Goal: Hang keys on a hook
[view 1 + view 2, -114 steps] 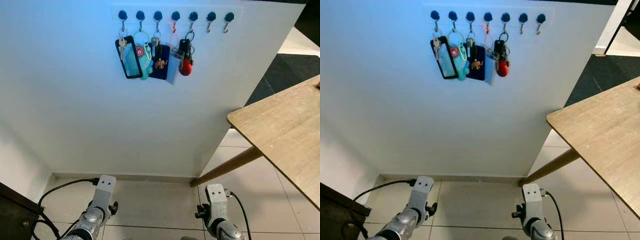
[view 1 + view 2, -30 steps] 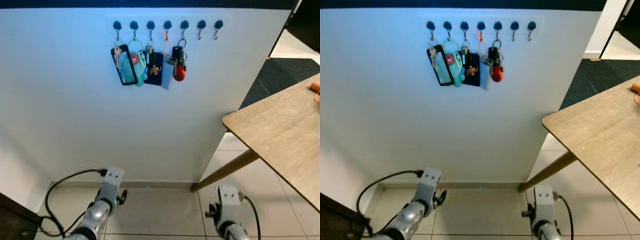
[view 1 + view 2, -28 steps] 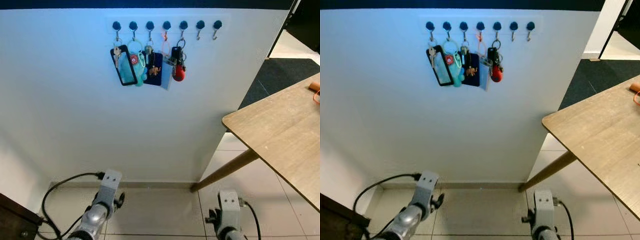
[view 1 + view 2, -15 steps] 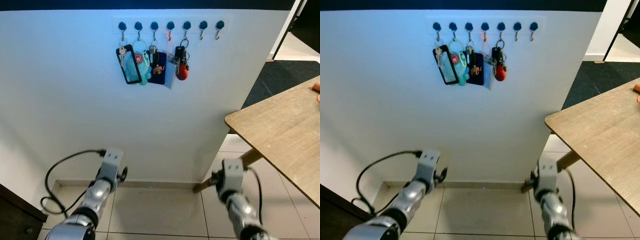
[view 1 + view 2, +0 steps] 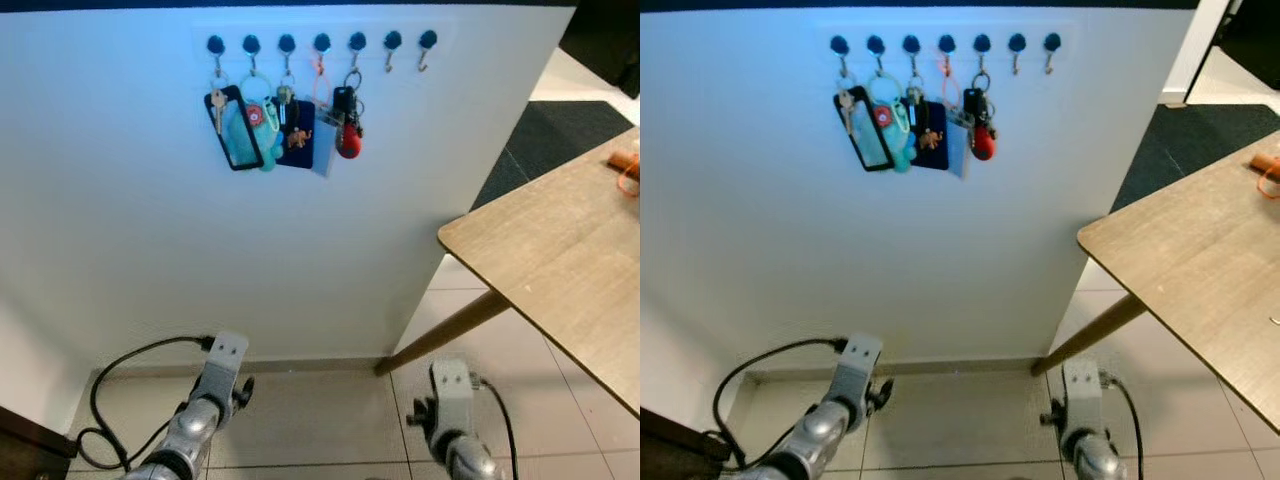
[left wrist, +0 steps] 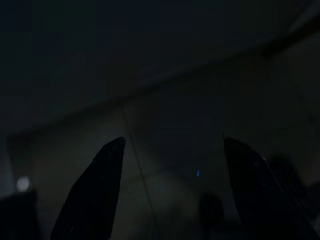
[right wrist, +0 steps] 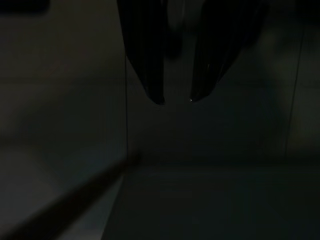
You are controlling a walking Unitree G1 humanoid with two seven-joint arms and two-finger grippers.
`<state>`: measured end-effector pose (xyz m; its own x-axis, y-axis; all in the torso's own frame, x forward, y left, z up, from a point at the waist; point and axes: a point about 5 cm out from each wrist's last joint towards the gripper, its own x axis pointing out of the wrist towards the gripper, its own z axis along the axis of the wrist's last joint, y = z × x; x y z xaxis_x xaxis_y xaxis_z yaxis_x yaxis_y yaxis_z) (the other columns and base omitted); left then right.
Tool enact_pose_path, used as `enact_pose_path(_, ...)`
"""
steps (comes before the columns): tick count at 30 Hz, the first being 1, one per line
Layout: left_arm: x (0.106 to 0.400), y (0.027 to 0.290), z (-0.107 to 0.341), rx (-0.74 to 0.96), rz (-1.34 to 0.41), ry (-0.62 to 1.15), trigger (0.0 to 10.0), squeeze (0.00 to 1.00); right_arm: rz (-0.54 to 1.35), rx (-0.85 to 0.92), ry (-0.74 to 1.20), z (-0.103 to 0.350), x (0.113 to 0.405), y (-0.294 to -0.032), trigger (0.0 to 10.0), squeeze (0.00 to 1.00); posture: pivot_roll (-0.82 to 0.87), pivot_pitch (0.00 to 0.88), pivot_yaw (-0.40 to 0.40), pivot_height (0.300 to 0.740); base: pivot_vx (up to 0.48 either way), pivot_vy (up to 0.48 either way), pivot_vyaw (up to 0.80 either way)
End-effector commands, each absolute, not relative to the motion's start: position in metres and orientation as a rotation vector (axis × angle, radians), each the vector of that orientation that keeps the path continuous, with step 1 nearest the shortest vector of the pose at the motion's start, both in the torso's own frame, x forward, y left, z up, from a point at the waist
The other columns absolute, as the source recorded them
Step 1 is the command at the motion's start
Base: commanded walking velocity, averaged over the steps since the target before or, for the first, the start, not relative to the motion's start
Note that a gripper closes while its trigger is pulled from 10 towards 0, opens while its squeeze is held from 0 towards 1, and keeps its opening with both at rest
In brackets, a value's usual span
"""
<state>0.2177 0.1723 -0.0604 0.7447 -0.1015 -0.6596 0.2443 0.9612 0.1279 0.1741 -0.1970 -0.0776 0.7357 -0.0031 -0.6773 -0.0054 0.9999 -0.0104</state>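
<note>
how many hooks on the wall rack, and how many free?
7 hooks in one row on the white wall. The five on the left carry keys and tags; the two on the right, and, are bare.

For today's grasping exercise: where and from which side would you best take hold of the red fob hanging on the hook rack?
Probably the red fob itself, the rounded lowest part of its bunch. Come from the front, gripper fingers either side. It hangs free below its hook, with bare wall to its right; the blue card crowds its left, so lean in from the right.
</note>
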Motion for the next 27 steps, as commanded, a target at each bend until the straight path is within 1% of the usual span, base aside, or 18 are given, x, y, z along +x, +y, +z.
enact_pose_path(1,0.210,0.183,-0.064,0.238,-0.177,0.741,10.0,0.00,-0.005,-0.005,0.752,-0.079,0.171,-0.196,10.0,0.00,0.03,0.034,-0.014,0.740,0.000,0.000,0.00)
enact_pose_path(3,0.213,0.183,-0.062,0.232,-0.172,0.732,10.0,0.00,-0.023,0.005,0.736,-0.077,0.174,-0.200,10.0,0.00,0.03,0.034,-0.014,0.740,0.000,0.000,0.00)
enact_pose_path(4,0.221,0.179,-0.058,0.235,-0.181,0.709,10.0,0.00,-0.028,0.000,0.719,-0.073,0.181,-0.203,10.0,0.00,0.03,0.030,-0.014,0.740,0.000,0.000,0.00)
enact_pose_path(7,0.231,0.174,-0.052,0.241,-0.198,0.679,10.0,0.00,-0.029,-0.004,0.693,-0.067,0.192,-0.205,10.0,0.00,0.03,0.029,-0.014,0.740,0.000,0.000,0.00)
enact_pose_path(12,0.238,0.171,-0.048,0.234,-0.193,0.661,10.0,0.00,-0.029,-0.010,0.678,-0.063,0.200,-0.206,10.0,0.00,0.04,0.025,-0.015,0.740,0.000,0.000,0.00)
enact_pose_path(18,0.238,0.170,-0.048,0.227,-0.183,0.663,10.0,0.00,-0.017,-0.015,0.686,-0.064,0.200,-0.203,10.0,0.00,0.04,0.028,-0.017,0.740,0.000,0.000,0.00)
enact_pose_path(23,0.227,0.176,-0.056,0.223,-0.153,0.710,10.0,0.00,-0.003,-0.011,0.728,-0.072,0.188,-0.199,10.0,0.00,0.04,0.029,-0.017,0.740,0.000,0.000,0.00)
enact_pose_path(27,0.224,0.178,-0.058,0.218,-0.146,0.723,10.0,0.00,-0.010,-0.004,0.743,-0.074,0.185,-0.198,10.0,0.00,0.04,0.025,-0.016,0.740,0.000,0.000,0.00)
